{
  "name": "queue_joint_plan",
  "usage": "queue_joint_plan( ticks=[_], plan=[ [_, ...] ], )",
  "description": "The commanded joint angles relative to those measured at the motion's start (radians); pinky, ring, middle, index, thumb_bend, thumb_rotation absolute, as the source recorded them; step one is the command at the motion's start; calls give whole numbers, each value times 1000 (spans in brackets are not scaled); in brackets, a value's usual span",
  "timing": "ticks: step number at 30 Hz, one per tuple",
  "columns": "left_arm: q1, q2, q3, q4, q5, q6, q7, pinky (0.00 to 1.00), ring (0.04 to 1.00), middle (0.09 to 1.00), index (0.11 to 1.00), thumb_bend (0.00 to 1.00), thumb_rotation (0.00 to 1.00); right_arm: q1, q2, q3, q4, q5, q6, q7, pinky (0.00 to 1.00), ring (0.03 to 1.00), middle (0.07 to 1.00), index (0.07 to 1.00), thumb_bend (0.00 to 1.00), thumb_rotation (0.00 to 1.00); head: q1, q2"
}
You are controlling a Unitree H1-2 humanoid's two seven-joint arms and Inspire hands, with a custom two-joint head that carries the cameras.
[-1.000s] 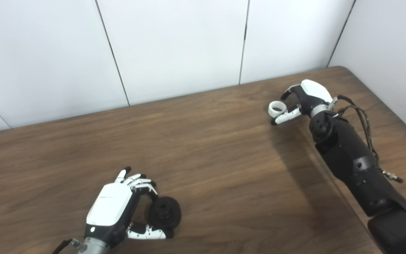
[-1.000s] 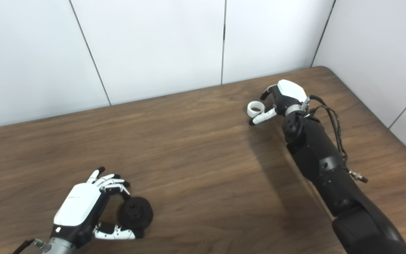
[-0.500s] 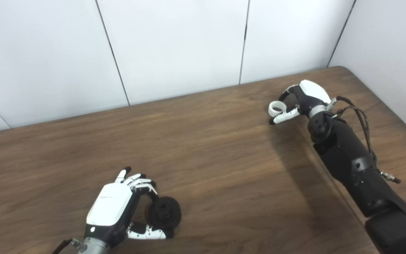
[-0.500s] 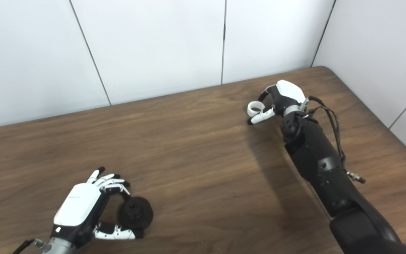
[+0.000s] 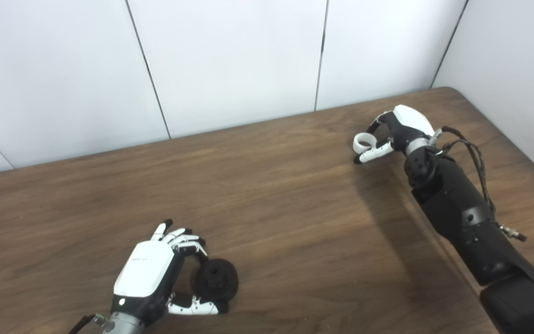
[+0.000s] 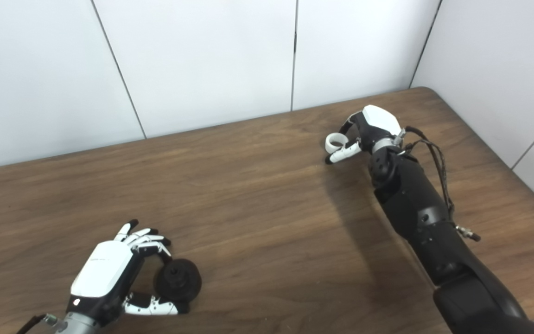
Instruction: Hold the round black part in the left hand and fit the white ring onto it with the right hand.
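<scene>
The round black part [image 5: 216,279] lies on the wooden table [image 5: 285,222] near the front left. My left hand [image 5: 153,273] is wrapped around it, a fingertip at its far left edge and thumb [image 5: 195,307] along its near side. Far away at the back right, the small white ring [image 5: 363,141] rests on the table. My right hand [image 5: 394,132] is closed around it, with the thumb [image 5: 372,152] against its near edge and a dark finger [image 5: 374,123] curving to its far side. The ring [image 6: 336,140] and the black part [image 6: 177,279] are a wide stretch of table apart.
White wall panels [image 5: 230,60] stand right behind the table's far edge, and a side wall [image 5: 512,69] runs close along its right edge. My right forearm [image 5: 461,213], with loose cables, lies over the table's right side.
My right hand has drawn in slightly on the ring, thumb closer to its edge; the ring stays in place. The left hand and black part have not moved.
</scene>
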Motion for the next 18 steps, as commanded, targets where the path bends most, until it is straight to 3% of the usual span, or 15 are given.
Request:
queue_joint_plan(
  ticks=[1,8,18],
  plan=[
    [-7,15,5,-17,10,-6,-2,1000,864,752,483,524,52,-26,-11,-25,-19,10,-14,-63,965,959,868,495,550,152,-1,1],
    [-7,13,4,-25,16,1,-9,1000,867,753,483,524,52,-14,-13,-19,-26,38,-21,-96,990,925,807,484,524,133,-2,0],
    [-6,9,4,-30,15,1,-10,1000,867,751,483,524,52,0,-23,-4,-35,59,-26,-100,1000,921,816,485,523,131,-1,2]
  ],
)
